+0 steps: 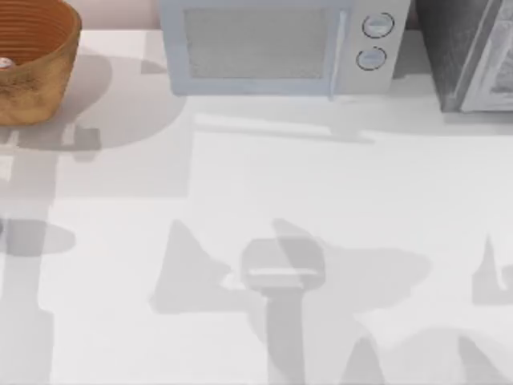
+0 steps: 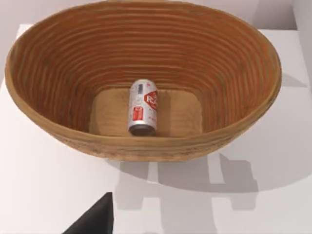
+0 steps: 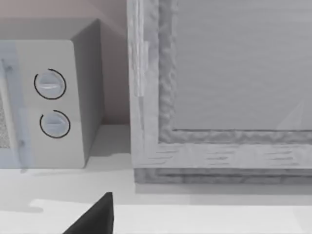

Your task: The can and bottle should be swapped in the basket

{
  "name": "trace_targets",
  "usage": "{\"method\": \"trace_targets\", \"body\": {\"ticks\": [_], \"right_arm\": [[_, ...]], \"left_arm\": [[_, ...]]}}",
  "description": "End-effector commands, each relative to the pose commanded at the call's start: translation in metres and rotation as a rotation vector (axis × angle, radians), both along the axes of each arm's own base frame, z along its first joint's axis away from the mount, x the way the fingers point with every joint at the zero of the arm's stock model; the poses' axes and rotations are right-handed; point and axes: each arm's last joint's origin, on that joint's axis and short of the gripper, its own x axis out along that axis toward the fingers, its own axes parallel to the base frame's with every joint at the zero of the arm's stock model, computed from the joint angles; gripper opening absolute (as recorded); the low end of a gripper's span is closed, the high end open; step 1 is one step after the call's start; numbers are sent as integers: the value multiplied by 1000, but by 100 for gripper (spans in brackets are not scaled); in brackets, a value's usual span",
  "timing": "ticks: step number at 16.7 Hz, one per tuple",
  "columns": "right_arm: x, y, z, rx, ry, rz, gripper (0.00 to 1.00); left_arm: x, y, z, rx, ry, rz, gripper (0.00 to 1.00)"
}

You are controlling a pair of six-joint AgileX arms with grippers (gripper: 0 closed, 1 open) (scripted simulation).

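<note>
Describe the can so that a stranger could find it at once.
At the table's far left corner stands a big woven wicker basket. On its flat bottom lies the can, on its side: small, silver, with a red and white label.

the left gripper [image 2: 95,219] shows as a single matte black wedge, flat-faced, with a straight edge on one side and a slanted edge on the other. the right gripper [image 3: 95,217] looks the same: a plain black pointed piece, without markings, screws or cables.
</note>
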Motion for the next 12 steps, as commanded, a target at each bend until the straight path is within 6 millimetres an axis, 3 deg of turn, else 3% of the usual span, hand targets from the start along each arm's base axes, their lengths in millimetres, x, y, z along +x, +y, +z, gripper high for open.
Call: {"method": "trace_targets", "body": {"ticks": [2, 5, 9, 12], "right_arm": [[0, 0, 0, 0, 0, 0, 100], [0, 0, 0, 0, 0, 0, 100], [0, 0, 0, 0, 0, 0, 100], [0, 0, 0, 0, 0, 0, 100]], "left_arm": [[44, 10, 7, -14, 87, -8, 100], [110, 27, -1, -38, 214, -22, 100], [183, 48, -41, -75, 369, -40, 100], [221, 61, -83, -101, 469, -53, 100]]}}
